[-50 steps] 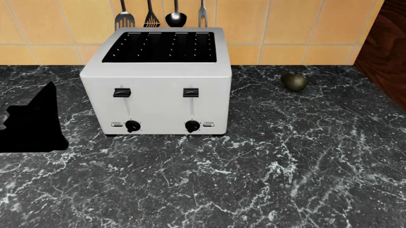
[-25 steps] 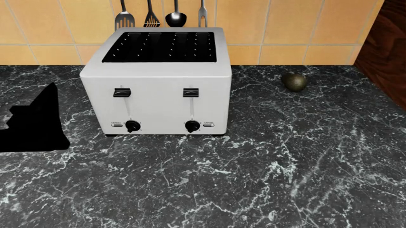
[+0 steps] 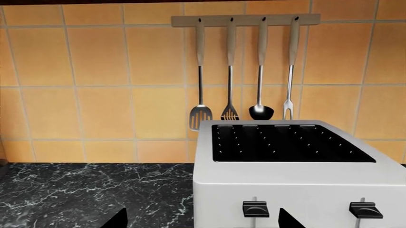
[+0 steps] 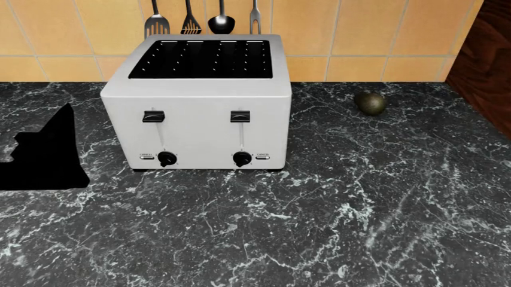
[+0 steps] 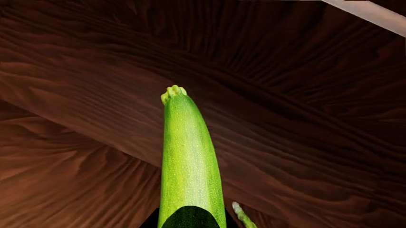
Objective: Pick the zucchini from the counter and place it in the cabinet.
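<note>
Zucchini (image 5: 189,161), smooth, tapered, held by right end effector, dark woodgrain behind, left's opening unclear.

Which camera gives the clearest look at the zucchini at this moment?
The right wrist view: the zucchini fills its center, stem end pointing away from the camera, against dark wood panels. The head and left wrist views show none of it, only the toaster and counter.
</note>
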Motion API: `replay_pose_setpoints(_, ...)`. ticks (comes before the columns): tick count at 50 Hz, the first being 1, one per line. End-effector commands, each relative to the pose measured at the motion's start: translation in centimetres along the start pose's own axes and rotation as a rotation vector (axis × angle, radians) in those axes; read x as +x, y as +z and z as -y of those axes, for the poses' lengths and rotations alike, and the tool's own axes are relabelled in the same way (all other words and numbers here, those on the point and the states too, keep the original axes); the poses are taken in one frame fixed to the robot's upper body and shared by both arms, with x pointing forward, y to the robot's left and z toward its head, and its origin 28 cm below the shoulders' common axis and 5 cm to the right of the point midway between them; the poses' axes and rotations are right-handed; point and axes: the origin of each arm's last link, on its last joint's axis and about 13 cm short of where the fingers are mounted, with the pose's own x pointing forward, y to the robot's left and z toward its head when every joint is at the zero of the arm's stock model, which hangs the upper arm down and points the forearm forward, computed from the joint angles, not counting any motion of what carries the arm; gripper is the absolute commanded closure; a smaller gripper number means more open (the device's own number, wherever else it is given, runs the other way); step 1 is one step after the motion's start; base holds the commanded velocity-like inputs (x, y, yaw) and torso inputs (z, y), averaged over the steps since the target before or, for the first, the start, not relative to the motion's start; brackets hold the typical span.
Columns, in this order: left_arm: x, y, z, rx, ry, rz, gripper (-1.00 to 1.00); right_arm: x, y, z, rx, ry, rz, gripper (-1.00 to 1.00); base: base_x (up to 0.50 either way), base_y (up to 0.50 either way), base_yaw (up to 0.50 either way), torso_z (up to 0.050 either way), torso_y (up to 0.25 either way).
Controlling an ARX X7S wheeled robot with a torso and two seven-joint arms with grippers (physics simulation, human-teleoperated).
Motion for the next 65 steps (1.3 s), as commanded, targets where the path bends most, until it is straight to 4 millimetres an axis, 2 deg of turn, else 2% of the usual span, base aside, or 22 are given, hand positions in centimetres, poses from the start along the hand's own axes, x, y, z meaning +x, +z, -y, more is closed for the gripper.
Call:
replay_pose_setpoints(1,-0.2,0.0,-0.1,0.001,0.004,0.000,-1.00,2.3,-2.1,-1.4,-0.019,0.067,-0.096,1.00,0.00,0.00,0.00,0.000,0.000)
replay_pose_setpoints(9,-0.1,0.0,-0.1,0.002,0.003,-0.001,-1.00,3.3,-3.6,-2.1,0.030,0.086,-0.113,1.00,0.00,0.00,0.00,0.000,0.000)
replay_pose_setpoints(26,0.0,-0.1,0.0,0.001,0.006,-0.005,-1.00,4.1,-5.2,-3.3,0.076,0.146,-0.133,1.00,0.00,0.00,0.00,0.000,0.000)
replay_pose_setpoints(35,0.0,-0.2,0.0,0.000,0.012,-0.012,-1.00,5.1,-7.3,-4.5,0.098,0.189,-0.160,1.00,0.00,0.00,0.00,0.000,0.000)
replay_pose_setpoints(41,0.1,-0.3,-0.1,0.000,0.014,-0.015,-1.00,5.2,-7.9,-4.7,0.108,0.195,-0.177,1.00,0.00,0.00,0.00,0.000,0.000)
replay_pose_setpoints(42,0.1,-0.3,-0.1,-0.001,0.015,-0.016,-1.00,5.2,-7.9,-4.8,0.109,0.195,-0.180,-1.00,0.00,0.00,0.00,0.000,0.000)
replay_pose_setpoints(53,0.1,-0.3,-0.1,-0.004,0.018,-0.014,-1.00,5.2,-7.6,-4.8,0.108,0.195,-0.173,-1.00,0.01,0.00,0.00,0.000,0.000)
replay_pose_setpoints(65,0.4,-0.1,-0.1,-0.006,0.021,-0.009,-1.00,3.5,-3.0,-3.6,0.123,0.197,-0.039,-1.00,0.00,0.00,0.00,0.000,0.000)
